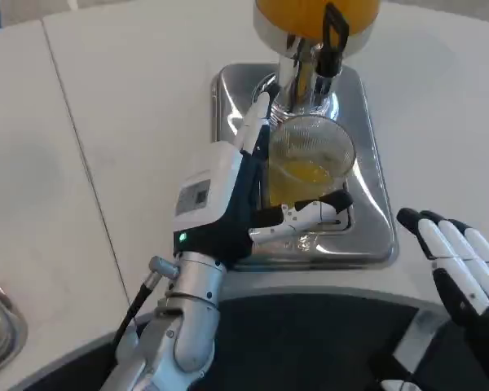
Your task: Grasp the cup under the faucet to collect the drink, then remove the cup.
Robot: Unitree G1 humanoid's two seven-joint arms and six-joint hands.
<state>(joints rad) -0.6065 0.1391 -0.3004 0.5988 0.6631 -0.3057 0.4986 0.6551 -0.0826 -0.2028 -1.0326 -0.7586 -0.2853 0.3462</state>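
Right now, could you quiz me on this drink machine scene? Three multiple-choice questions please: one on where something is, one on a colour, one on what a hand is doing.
1. Where is the cup?
A. above the steel tray near the faucet
B. on the bare table
C. in the right hand

2. What colour is the drink in the cup?
A. red
B. yellow-orange
C. clear

3. What is the left hand doing?
A. resting flat on the table
B. pressing the faucet lever
C. holding the cup

Answers: 1 A, the cup is held above the tray near the faucet. 2 B, the liquid shows yellow-orange. 3 C, its fingers wrap the cup.
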